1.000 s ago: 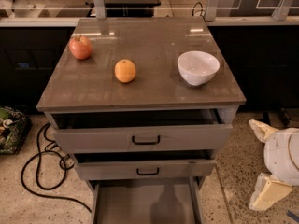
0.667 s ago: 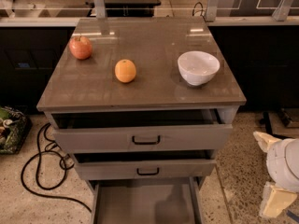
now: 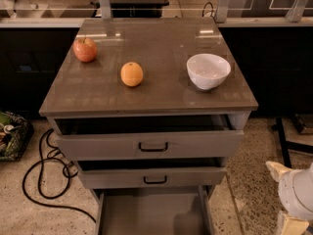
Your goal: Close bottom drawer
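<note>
The bottom drawer [image 3: 149, 213] is the lowest of three grey drawers and is pulled far out. Its flat grey tray shows empty at the bottom edge of the camera view. Its front panel and handle are cut off below the frame. My gripper [image 3: 286, 199] is at the lower right, to the right of the cabinet and apart from the drawer. Its two cream fingertips [image 3: 277, 170] stand spread and hold nothing.
The top drawer [image 3: 151, 146] and middle drawer [image 3: 155, 178] are each slightly pulled out. On the cabinet top [image 3: 161, 38] sit an apple [image 3: 85, 49], an orange [image 3: 132, 74] and a white bowl [image 3: 208, 70]. Black cables [image 3: 46, 173] lie on the floor at left.
My gripper has dropped lower and shifted right, toward the bottom right corner. The drawers and the objects on top have not moved.
</note>
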You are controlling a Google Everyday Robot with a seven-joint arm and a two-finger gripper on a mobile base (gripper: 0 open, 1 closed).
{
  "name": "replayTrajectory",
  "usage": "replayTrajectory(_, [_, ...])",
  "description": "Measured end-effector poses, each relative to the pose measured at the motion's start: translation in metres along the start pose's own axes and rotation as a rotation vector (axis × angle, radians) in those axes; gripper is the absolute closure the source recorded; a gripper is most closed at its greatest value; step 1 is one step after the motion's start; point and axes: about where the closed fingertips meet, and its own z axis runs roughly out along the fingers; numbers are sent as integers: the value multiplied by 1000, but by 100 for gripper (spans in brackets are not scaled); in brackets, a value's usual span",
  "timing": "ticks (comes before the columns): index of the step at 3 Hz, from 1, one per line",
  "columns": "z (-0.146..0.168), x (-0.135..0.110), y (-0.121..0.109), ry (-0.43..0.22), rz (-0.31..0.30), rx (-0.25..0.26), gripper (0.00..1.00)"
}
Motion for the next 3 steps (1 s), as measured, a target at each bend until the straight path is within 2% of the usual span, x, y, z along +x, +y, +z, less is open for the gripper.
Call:
replayTrajectory(1, [31, -5, 21, -66, -4, -4, 0])
replayTrajectory(2, [60, -9, 40, -132, -7, -30, 0])
replayTrajectory(3, [59, -9, 40, -132, -7, -30, 0])
